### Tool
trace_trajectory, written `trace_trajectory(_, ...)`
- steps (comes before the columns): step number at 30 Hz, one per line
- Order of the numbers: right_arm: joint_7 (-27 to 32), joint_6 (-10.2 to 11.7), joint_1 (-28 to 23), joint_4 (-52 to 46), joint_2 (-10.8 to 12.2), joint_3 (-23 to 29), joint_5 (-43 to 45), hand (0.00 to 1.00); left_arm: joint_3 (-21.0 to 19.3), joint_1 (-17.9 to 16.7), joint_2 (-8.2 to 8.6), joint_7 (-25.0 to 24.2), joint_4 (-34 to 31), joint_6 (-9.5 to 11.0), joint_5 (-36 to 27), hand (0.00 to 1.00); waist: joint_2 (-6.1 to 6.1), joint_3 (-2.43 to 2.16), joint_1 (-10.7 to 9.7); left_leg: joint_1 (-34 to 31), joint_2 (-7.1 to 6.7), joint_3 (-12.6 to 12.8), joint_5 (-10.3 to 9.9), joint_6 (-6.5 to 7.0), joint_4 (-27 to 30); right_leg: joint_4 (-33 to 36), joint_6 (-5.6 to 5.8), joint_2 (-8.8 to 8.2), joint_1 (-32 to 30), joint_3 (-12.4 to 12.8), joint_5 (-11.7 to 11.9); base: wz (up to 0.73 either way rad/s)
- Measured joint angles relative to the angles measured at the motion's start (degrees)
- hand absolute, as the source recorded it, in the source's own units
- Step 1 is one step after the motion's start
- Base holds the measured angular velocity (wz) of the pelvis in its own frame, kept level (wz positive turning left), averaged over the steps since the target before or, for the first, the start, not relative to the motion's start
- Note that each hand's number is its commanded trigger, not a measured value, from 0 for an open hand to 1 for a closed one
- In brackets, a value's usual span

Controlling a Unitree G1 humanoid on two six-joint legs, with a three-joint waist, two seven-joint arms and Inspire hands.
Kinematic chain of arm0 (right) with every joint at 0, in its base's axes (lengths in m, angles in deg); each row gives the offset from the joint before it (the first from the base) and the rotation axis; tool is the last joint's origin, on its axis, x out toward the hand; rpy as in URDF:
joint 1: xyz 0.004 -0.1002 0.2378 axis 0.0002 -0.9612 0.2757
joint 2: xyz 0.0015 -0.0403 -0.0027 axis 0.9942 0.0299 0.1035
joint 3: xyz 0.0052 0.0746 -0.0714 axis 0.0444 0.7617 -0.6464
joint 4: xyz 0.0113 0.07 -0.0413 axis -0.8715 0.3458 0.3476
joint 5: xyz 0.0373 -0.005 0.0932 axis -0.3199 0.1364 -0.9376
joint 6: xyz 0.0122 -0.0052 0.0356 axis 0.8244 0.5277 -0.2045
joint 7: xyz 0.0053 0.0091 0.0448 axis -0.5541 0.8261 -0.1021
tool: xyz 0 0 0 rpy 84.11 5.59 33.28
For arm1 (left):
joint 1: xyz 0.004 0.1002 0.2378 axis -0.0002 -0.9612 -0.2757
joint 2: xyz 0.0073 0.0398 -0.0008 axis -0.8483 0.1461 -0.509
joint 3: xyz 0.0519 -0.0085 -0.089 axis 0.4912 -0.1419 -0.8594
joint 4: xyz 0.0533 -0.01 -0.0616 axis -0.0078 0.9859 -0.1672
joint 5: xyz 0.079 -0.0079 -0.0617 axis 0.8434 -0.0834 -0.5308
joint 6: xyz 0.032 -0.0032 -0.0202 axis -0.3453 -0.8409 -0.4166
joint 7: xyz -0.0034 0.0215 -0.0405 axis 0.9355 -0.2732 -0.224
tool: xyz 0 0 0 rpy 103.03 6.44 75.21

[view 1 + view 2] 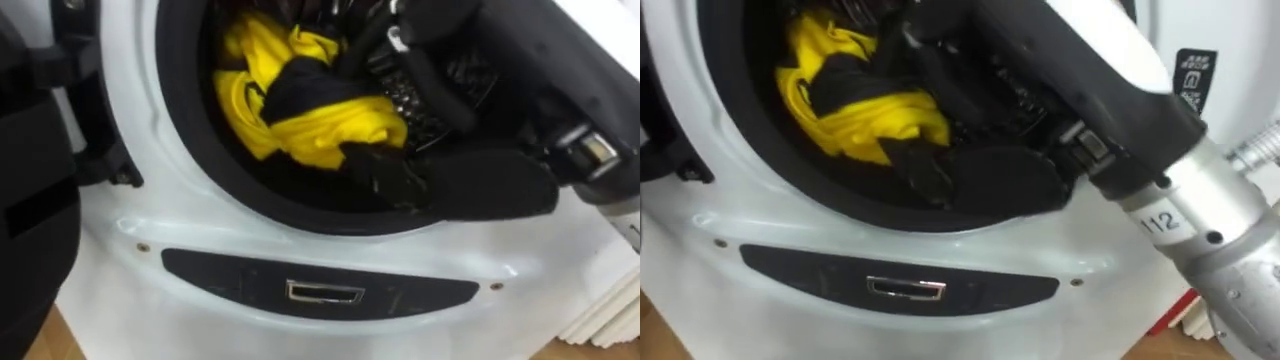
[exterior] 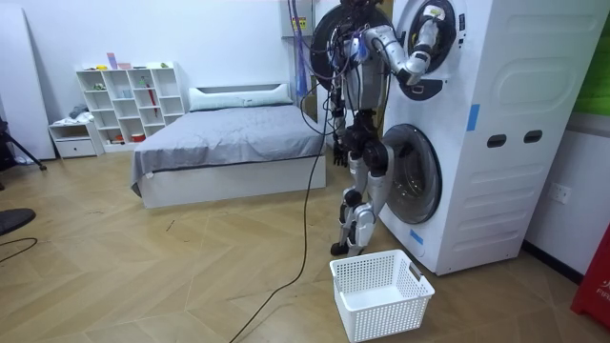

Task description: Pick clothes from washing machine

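A yellow garment (image 1: 320,125) with a dark navy part (image 1: 300,85) lies bunched in the drum of the upper washing machine (image 2: 496,86). My right arm reaches in from the right. My black right hand (image 1: 450,185) moves in the opening, its closed fingertips (image 1: 385,175) at the garment's dark middle part. Dark on dark, I cannot make out its hold on the cloth. The same garment (image 1: 870,120) and hand (image 1: 1000,180) show in the right eye view. I stand upright before the stacked machines, my left hand (image 2: 336,151) hanging at my side.
The drum's black rubber rim (image 1: 180,130) rings the opening, and its round door (image 2: 334,38) stands open on my left. A dark panel with a metal latch (image 1: 322,292) lies below. A white basket (image 2: 381,291) sits on the floor, with a bed (image 2: 229,143) behind.
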Motion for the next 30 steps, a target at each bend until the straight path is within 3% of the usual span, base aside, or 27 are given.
trace_trajectory(2,0.7,1.3,-3.8,-0.2,0.0,1.8,0.0,1.00,0.0,-0.3,0.00,0.2,-0.3,0.0,0.0,0.00,0.02,-0.01,0.0,-0.2,-0.02,0.0,-0.1,0.14,0.5,0.0,0.26,-0.02,0.0,0.0,0.2,0.00)
trace_trajectory(6,1.5,2.1,-6.4,-0.3,0.3,4.7,-0.1,1.00,-1.2,-0.5,0.02,0.2,-0.3,0.1,0.1,0.00,0.37,-0.20,-0.5,-0.2,-0.04,-0.1,-0.2,0.37,0.8,0.0,0.49,0.02,0.2,0.1,0.5,0.00)
trace_trajectory(9,3.4,3.2,-8.1,-0.2,0.3,7.9,-0.9,1.00,-2.6,-1.2,0.21,0.2,-0.3,0.3,0.1,0.00,1.47,-0.75,-2.0,0.0,-0.11,-0.1,-0.5,0.80,1.2,-0.1,0.67,0.01,0.6,0.1,0.7,0.01)
trace_trajectory(12,6.9,3.2,-9.3,0.0,0.3,12.3,-1.4,1.00,-3.5,-1.5,0.02,0.2,-0.3,0.3,0.0,0.00,1.95,-0.79,-2.9,0.2,-0.11,0.4,-0.5,0.84,1.1,-0.1,0.67,-0.01,0.7,0.4,0.7,-0.11)
trace_trajectory(14,8.3,3.3,-10.2,0.1,0.3,14.7,-1.5,1.00,-4.0,-1.6,-0.01,0.1,-0.2,0.3,0.0,0.00,2.25,-0.67,-3.5,0.6,0.18,1.9,-0.5,0.82,0.7,-0.2,0.67,0.08,0.5,1.6,0.7,-0.35)
trace_trajectory(18,8.5,5.0,-11.4,-0.1,0.2,14.8,-2.2,1.00,-4.0,-1.3,-0.04,0.0,0.7,1.8,0.1,0.00,2.41,-0.64,-4.8,0.7,0.45,3.3,-0.5,0.72,0.5,-0.1,0.66,0.19,0.1,2.7,0.7,-0.21)
trace_trajectory(23,9.9,7.6,-16.2,-0.3,0.2,18.6,-2.4,1.00,-4.0,-0.6,-0.06,-0.5,0.8,2.7,0.1,0.00,2.50,-0.59,-6.4,1.0,1.03,6.0,-0.8,0.76,0.4,1.0,0.65,0.61,-0.8,5.3,0.7,-0.24)
trace_trajectory(27,11.2,7.5,-17.2,0.1,0.2,20.9,-2.2,1.00,-3.8,0.5,-0.16,-0.6,0.6,2.7,0.1,0.00,2.74,-0.62,-8.9,0.8,1.41,7.5,-1.5,0.95,1.3,1.4,0.63,0.86,-1.8,6.6,0.7,-0.23)
trace_trajectory(30,12.9,7.3,-18.0,0.4,0.2,23.8,-2.2,1.00,-3.7,2.4,-0.87,-0.6,0.6,2.9,0.1,0.00,3.12,-0.42,-10.5,1.1,2.27,11.2,-1.9,0.87,1.2,2.9,0.63,1.72,-2.6,10.2,0.7,-0.60)
